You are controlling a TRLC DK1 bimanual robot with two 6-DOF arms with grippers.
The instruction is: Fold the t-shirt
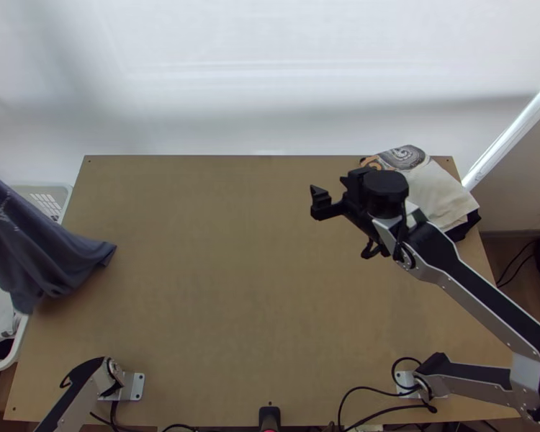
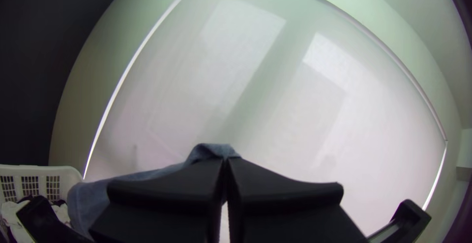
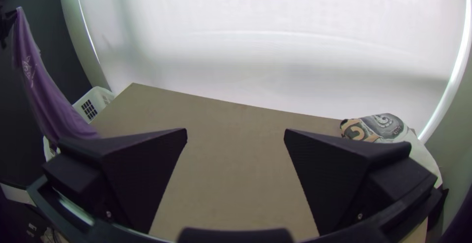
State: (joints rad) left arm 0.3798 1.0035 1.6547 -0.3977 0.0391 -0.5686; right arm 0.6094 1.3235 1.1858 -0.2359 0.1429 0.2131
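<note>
The dark blue-grey t-shirt (image 1: 36, 245) hangs bunched at the table's left edge in the top view, its lower end on the tabletop. In the left wrist view my left gripper (image 2: 225, 167) is shut on a part of the t-shirt (image 2: 147, 175), which shows behind the fingers. My right gripper (image 1: 327, 198) stands open above the table's right half. In the right wrist view the right gripper (image 3: 236, 137) has nothing between its fingers, and the t-shirt (image 3: 49, 95) hangs in long folds from the left gripper (image 3: 9, 21), with a light print on it.
A white basket (image 1: 67, 205) holding other cloths stands beside the table's left edge, partly behind the t-shirt. A cream cloth with a printed patch (image 1: 439, 191) and dark cloth lie at the table's far right corner. Cables run along the near edge.
</note>
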